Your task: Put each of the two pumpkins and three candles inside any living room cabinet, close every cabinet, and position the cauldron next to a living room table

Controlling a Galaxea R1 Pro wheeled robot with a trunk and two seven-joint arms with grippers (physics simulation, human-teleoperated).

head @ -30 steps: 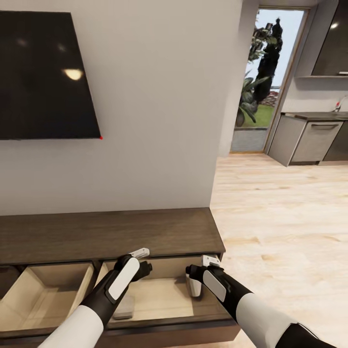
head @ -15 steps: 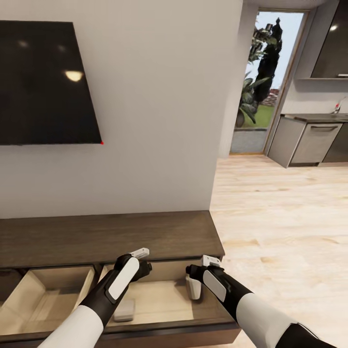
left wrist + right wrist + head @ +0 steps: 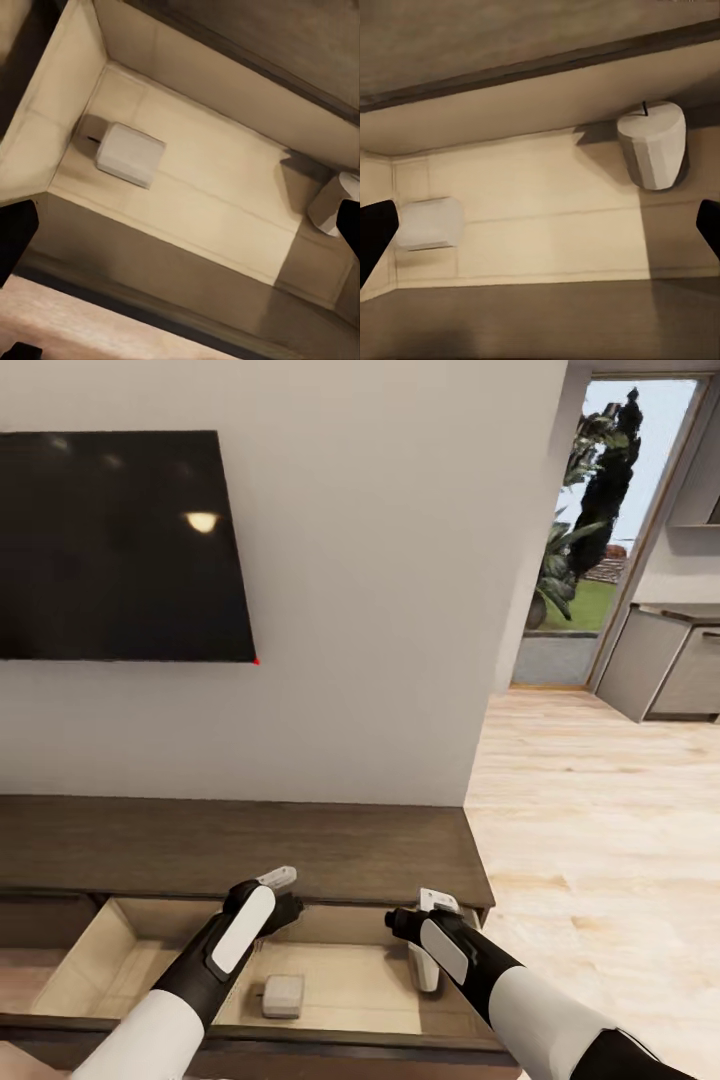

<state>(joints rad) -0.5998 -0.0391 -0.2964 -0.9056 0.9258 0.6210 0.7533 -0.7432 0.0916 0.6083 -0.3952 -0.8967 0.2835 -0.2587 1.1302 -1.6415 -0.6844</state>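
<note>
The dark-brown cabinet point(image 3: 250, 845) runs along the wall with a drawer point(image 3: 340, 975) pulled open below me. Two beige candles rest on the drawer's floor. One candle point(image 3: 283, 995) point(image 3: 129, 154) point(image 3: 431, 223) lies on its side. The other candle point(image 3: 428, 970) point(image 3: 652, 144) point(image 3: 330, 202) stands upright at the drawer's right end, partly behind my right arm. My left gripper point(image 3: 277, 880) point(image 3: 180, 232) and right gripper point(image 3: 437, 901) point(image 3: 540, 232) hover above the drawer, both open and holding nothing. Pumpkins, cauldron and table are out of view.
A black TV point(image 3: 110, 545) hangs on the wall above the cabinet. More beige drawer interior point(image 3: 120, 960) shows left of my left arm. To the right, wood floor point(image 3: 600, 810) leads to a doorway with plants point(image 3: 590, 540) and grey kitchen cupboards point(image 3: 680, 670).
The camera has turned left, so wall, TV and cabinet slid right in the picture. The right arm keeps its pose over the drawer; the left arm has shifted slightly left, still over it. The candles have not moved.
</note>
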